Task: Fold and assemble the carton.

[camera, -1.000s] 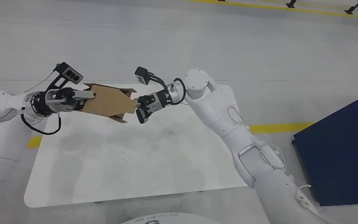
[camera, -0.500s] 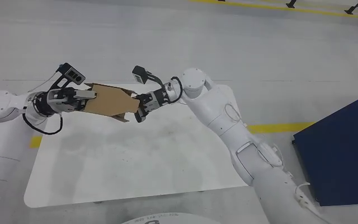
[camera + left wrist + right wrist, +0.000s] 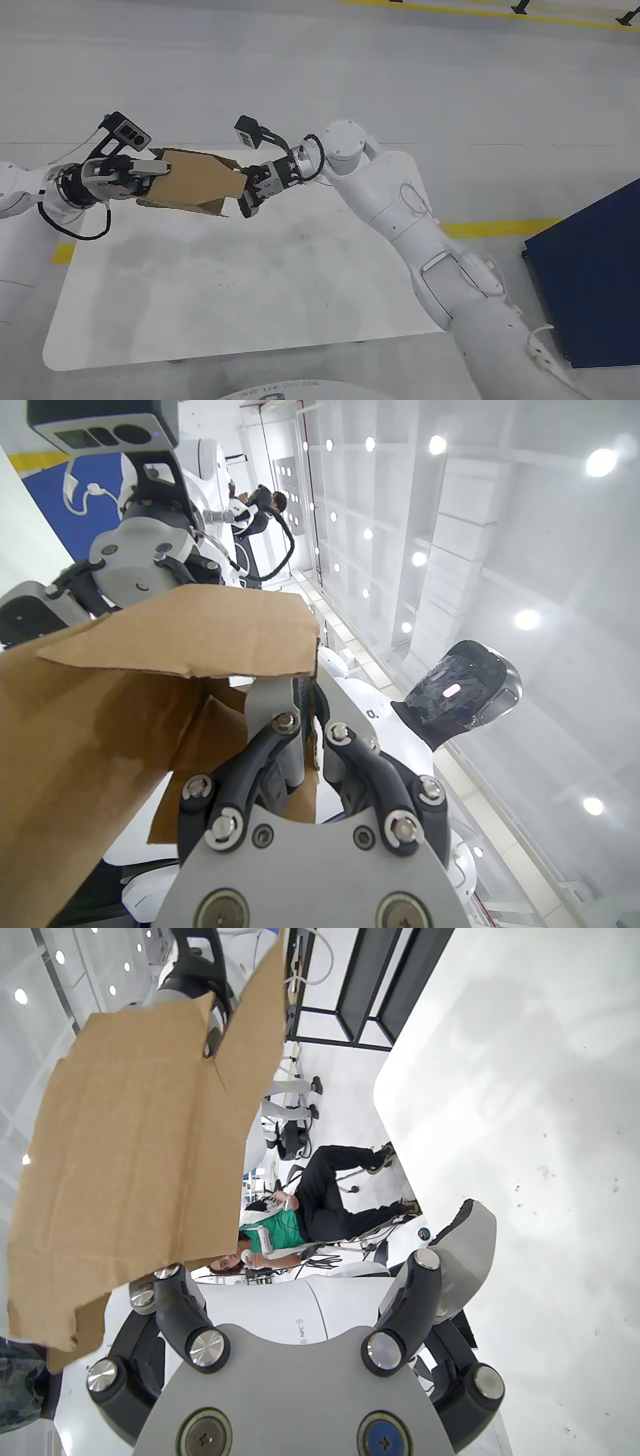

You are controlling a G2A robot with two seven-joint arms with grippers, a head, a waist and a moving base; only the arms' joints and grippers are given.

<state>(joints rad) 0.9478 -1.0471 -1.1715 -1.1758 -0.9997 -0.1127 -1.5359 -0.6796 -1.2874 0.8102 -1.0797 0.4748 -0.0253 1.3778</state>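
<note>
Over the far left corner of the counter (image 3: 250, 290), the carton (image 3: 195, 182) hung in the air between both arms. It looked opened out into a hollow box shape, flaps loose at the ends. The left claw (image 3: 307, 695) was clamped tight on the edge of one end, cardboard pinched between its fingers. The right claw (image 3: 243, 190) sat at the opposite end with its fingers spread wide, not gripping anything. The carton's edge lay just over one finger, and honestly I couldn't tell whether it was actually touching.
</note>
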